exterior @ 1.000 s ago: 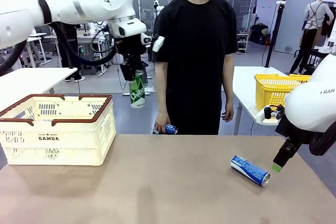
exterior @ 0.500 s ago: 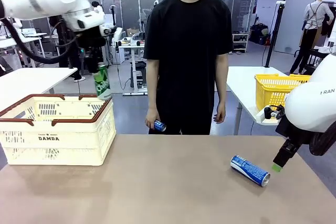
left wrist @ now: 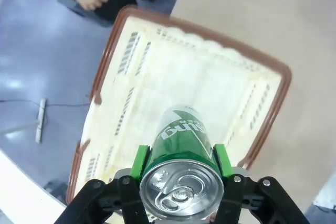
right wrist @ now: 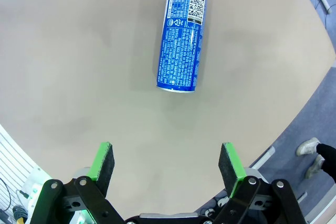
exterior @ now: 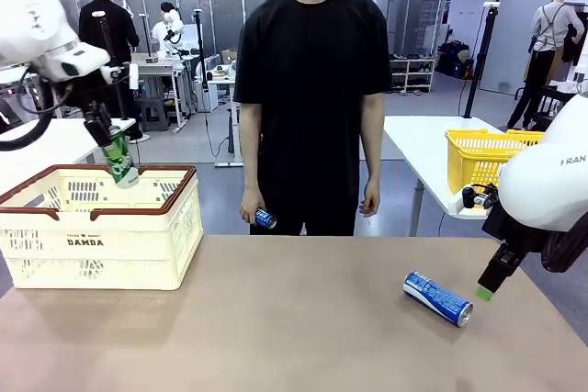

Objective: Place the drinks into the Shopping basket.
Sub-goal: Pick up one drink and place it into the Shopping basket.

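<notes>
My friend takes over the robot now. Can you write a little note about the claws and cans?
Left claw: shut on the green can, hanging over the Shopping basket.
Right claw: open, empty, near the blue can lying on the table.
Person's hand holds a second blue can.
Done: no can seen in the basket.
Left: drop the green one, then fetch the blue ones.

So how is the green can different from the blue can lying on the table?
The green can is gripped by the left gripper above the basket; the blue can lies free on the table. The green can hangs nearly upright, the blue can lies on its side. Both are slim cans with silver ends.
</notes>
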Tool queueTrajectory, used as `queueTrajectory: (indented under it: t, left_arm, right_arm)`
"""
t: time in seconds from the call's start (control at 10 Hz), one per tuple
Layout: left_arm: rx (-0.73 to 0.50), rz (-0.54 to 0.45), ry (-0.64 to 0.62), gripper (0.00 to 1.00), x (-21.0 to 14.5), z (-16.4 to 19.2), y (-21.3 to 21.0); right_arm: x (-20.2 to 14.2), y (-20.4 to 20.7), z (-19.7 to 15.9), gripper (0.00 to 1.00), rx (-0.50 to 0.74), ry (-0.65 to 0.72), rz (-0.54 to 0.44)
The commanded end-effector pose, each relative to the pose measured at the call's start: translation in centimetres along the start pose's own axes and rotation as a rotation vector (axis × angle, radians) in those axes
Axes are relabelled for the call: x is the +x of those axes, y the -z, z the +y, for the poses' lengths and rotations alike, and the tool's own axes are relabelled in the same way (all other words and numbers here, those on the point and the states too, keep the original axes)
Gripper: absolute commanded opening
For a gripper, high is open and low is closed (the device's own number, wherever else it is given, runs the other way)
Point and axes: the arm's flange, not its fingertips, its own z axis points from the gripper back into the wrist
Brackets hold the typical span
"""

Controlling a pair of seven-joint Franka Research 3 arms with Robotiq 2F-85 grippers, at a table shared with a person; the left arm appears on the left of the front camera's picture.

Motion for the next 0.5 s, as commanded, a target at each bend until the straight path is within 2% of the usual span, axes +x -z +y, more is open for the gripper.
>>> queueTrajectory:
  t: [0.0, 0.2, 0.4]
  left_arm:
    - [0.034, -0.027, -0.008, 0.58, -2.9, -0.6, 0.2]
    - [0.028, -0.028, 0.014, 0.58, -4.9, 0.7, 0.4]
    - [0.015, 0.012, -0.029, 0.58, -3.8, 0.9, 0.6]
  right_arm:
    - [-0.1, 0.0, -0.1, 1.00, 0.003, -0.009, 0.002]
    - [-0.1, 0.0, -0.1, 1.00, 0.003, -0.009, 0.002]
    - [-0.1, 0.0, -0.1, 1.00, 0.003, -0.009, 0.002]
